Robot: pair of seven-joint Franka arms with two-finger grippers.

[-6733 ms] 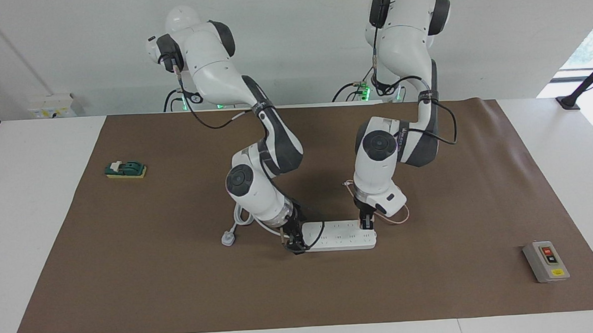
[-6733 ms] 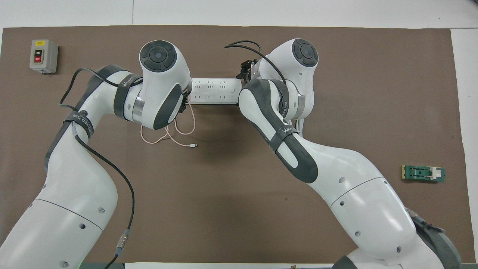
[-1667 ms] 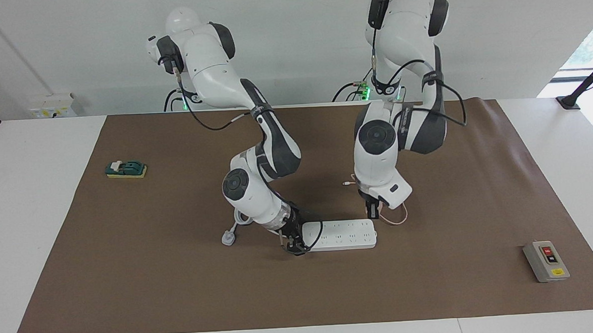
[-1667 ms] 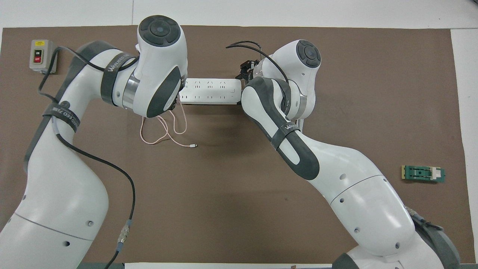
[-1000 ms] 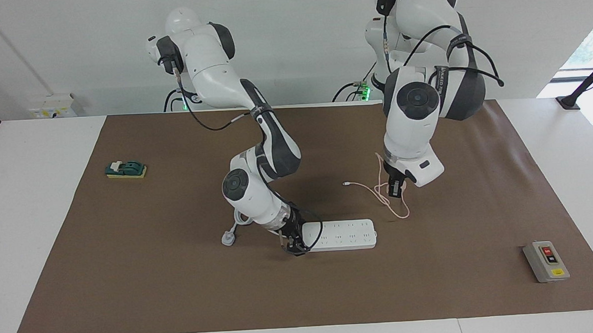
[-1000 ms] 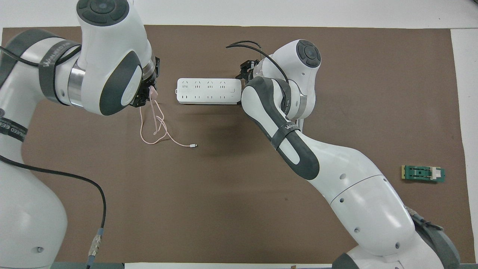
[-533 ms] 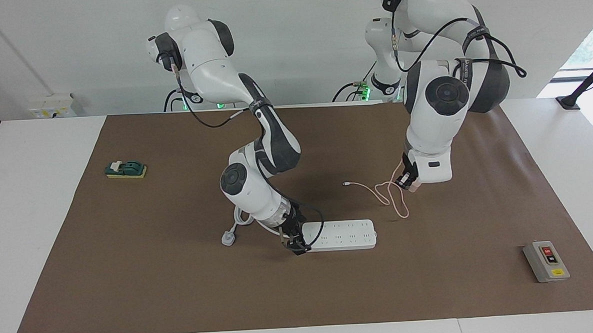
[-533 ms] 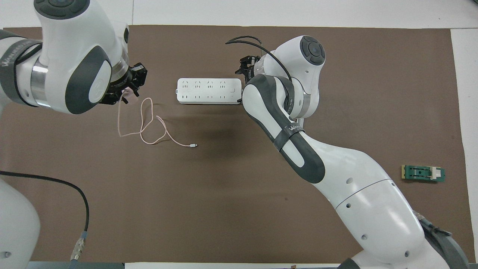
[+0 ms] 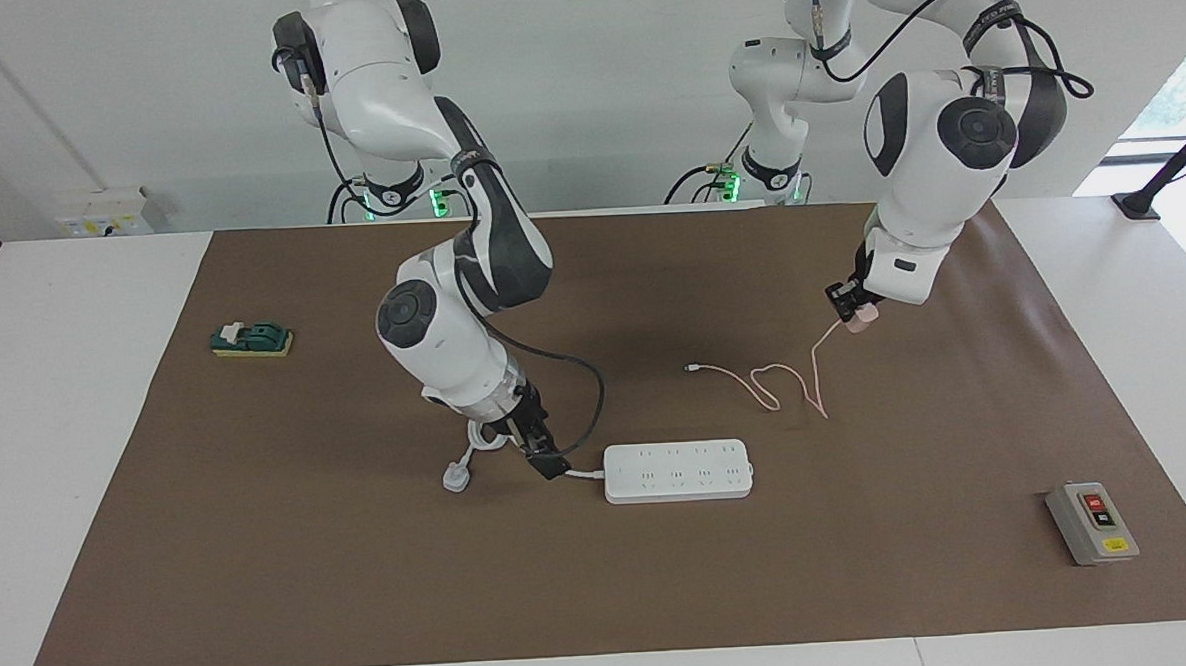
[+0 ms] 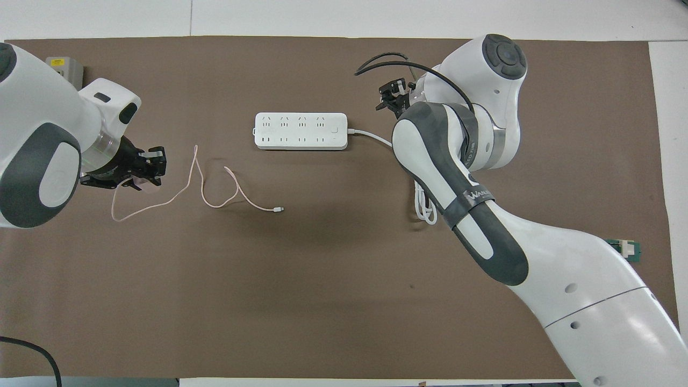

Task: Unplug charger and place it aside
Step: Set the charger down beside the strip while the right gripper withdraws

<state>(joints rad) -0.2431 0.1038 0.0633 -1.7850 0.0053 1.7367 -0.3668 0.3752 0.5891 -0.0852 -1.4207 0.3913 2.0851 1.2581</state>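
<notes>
The pale pink charger (image 9: 861,321) is out of the white power strip (image 9: 677,470) and sits in my left gripper (image 9: 849,309), which is shut on it in the air over the brown mat toward the left arm's end. Its thin pink cable (image 9: 777,382) hangs down and loops on the mat. In the overhead view the charger (image 10: 141,183) shows in the left gripper (image 10: 135,176), with the cable (image 10: 215,189) trailing over the mat, its free end short of the power strip. My right gripper (image 9: 544,459) is off the strip's cord end, in the air above the mat.
The strip's thick white cord (image 9: 584,472) runs to a white plug (image 9: 456,476) under the right arm. A grey switch box (image 9: 1092,522) stands at the left arm's end, farther from the robots. A green block (image 9: 251,339) lies at the right arm's end.
My left gripper has carried the charger up and toward the left arm's end, dragging the cable. My right gripper has come off the power strip's end and moved back toward the right arm's end.
</notes>
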